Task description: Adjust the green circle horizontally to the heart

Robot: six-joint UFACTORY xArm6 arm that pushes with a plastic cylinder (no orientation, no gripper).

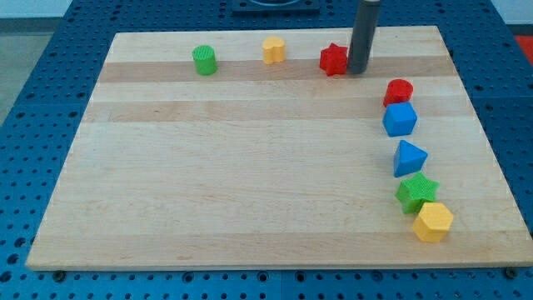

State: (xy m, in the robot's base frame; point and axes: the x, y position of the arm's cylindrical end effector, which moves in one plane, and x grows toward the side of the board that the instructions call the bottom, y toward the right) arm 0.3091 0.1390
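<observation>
The green circle (204,60) stands near the board's top edge, left of centre. The yellow heart (274,49) is to its right, slightly nearer the view's top. A red star (334,59) lies further right. My tip (358,72) rests on the board right at the red star's right side, far to the right of the green circle and the heart.
Down the board's right side run a red rounded block (399,91), a blue cube (400,119), a blue triangle (409,157), a green star (416,193) and a yellow hexagon (433,222). The wooden board (250,183) lies on a blue perforated table.
</observation>
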